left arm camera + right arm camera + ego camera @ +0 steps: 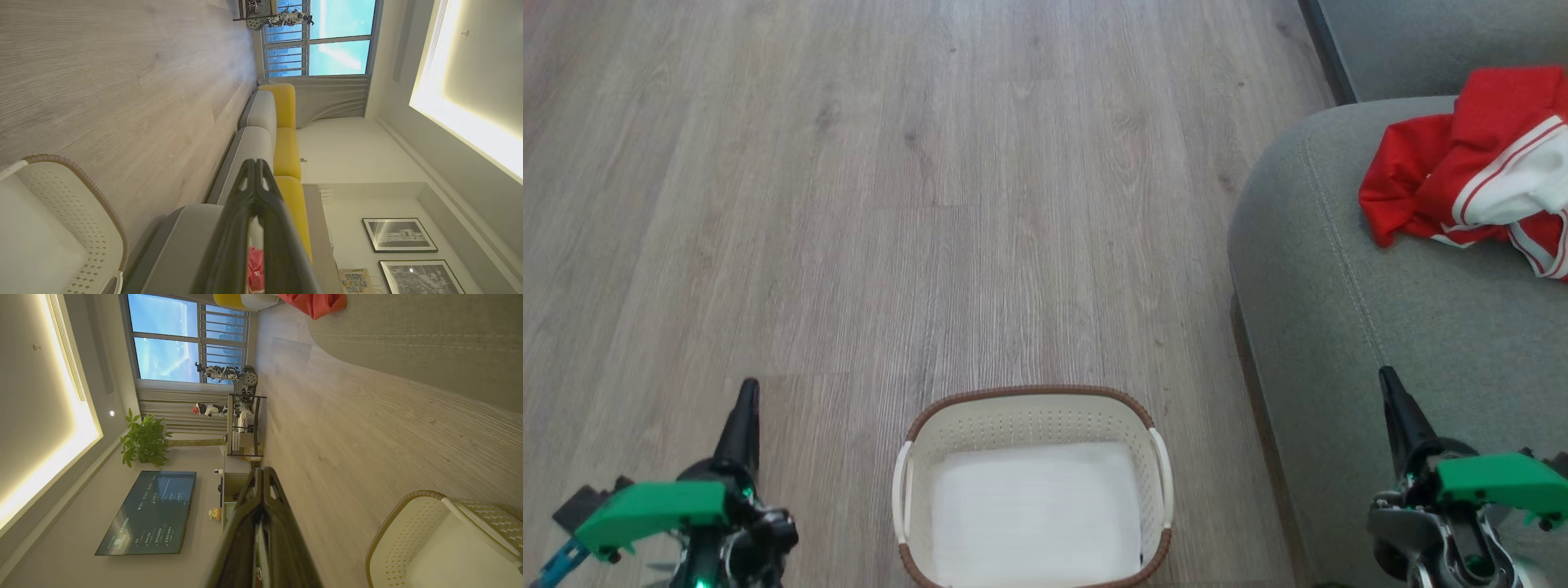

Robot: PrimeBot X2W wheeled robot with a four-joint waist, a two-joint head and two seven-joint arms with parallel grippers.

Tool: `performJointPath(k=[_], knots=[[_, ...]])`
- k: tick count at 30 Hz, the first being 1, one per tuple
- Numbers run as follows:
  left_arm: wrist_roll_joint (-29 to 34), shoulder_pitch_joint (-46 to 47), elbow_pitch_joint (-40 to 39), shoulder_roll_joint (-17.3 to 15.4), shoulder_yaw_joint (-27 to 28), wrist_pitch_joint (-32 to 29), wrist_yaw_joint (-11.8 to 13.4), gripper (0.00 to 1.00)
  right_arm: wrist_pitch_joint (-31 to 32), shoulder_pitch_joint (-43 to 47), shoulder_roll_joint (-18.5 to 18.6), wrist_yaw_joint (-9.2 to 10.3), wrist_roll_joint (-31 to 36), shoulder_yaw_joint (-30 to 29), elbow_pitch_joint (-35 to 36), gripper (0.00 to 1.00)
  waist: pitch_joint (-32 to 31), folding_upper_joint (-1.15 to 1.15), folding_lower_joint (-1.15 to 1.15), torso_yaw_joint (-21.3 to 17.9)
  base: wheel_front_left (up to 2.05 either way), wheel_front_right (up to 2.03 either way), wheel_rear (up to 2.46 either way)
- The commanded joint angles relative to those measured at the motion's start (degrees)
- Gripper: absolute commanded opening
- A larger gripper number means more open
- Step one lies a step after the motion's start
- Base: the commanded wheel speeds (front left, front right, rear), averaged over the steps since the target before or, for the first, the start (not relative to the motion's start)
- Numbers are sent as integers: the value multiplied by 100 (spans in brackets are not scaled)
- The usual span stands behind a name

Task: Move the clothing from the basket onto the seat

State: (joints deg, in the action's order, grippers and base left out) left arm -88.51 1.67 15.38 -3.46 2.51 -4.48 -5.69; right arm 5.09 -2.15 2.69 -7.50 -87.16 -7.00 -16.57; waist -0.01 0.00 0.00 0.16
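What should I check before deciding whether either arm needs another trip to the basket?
1. Cream perforated plastic basket with brown rim emptied: ok, its bare white bottom shows.
2. Red and white sports garments on the grey-green sofa cushion: ok, they lie on top of it.
3. Cloth clear of the cushion's rounded edge: ok, the nearest red fold sits inside the stitched seam.
4. Whole pile on the seat: cannot tell, it runs off the head view's right edge.
5. Left gripper free: ok, shut on nothing, left of the basket.
6. Right gripper free: ok, shut on nothing, over the cushion's front.
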Motion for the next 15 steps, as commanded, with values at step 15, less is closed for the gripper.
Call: performJointPath(k=[15], knots=[[-421,447,-133,6,333,-147,-180,0,140,-404,19,1,-500,48,254,0,19,0,0,-16,0,0,0]])
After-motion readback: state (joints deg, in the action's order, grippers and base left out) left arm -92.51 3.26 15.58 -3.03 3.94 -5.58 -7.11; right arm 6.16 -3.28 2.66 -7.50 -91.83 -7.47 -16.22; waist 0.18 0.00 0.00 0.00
